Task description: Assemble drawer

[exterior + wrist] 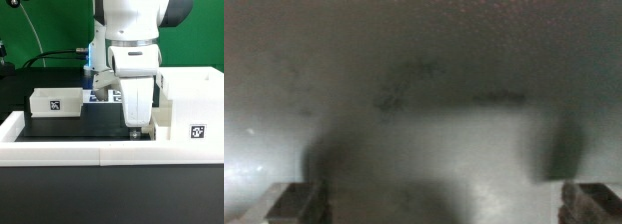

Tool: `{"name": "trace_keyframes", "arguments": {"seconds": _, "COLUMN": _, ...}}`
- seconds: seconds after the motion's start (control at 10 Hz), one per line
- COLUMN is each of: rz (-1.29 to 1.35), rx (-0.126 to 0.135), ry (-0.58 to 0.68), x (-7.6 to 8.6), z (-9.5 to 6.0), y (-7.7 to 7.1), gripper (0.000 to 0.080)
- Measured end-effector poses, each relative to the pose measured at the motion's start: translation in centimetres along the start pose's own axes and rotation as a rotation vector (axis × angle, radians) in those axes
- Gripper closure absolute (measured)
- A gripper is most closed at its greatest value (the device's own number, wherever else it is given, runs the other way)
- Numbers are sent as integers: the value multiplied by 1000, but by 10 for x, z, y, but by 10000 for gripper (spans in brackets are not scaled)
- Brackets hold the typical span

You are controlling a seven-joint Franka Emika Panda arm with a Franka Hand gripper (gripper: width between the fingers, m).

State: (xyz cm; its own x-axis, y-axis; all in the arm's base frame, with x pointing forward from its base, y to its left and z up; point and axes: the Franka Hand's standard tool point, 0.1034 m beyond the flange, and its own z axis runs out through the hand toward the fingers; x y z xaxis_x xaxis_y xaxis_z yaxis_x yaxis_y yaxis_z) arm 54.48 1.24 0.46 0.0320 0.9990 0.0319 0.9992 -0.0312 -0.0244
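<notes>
- Exterior view: the arm (135,30) reaches straight down at the middle of the black bench (90,122), with the jaws low, close to the surface.
- The drawer's large box case (190,92) stands at the exterior view's right, its tag (196,130) facing the camera. It is just beside the lowered jaws.
- One small tray (55,100) with its own tag sits at the exterior view's left, well apart from the arm and the case.
- A low white part (150,130) lies right under the jaws against the case. The arm hides most of it, so I cannot tell what it is.
- The marker board (103,97) shows behind the arm, and the long white border wall (80,152) runs along the front.
- Wrist view: the picture is blurred. The two fingertips (287,203) sit at opposite edges, so the jaws stand wide apart. A pale grey surface (420,90) fills the space between them, and I cannot tell whether anything is touched.
</notes>
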Motion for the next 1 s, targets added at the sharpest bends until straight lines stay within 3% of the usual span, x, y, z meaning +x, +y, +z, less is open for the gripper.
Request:
{"name": "trace_keyframes", "arguments": {"seconds": 0.2, "rz": 12, "rx": -1, "ry": 0, "x": 10, "z": 0, "y": 1, "gripper": 151}}
{"name": "trace_keyframes", "arguments": {"seconds": 0.5, "rz": 24, "rx": 4, "ry": -2, "x": 11, "z": -2, "y": 3, "gripper": 151}}
{"name": "trace_keyframes", "arguments": {"seconds": 1.0, "rz": 37, "rx": 21, "ry": -3, "x": -18, "z": 1, "y": -9, "gripper": 151}}
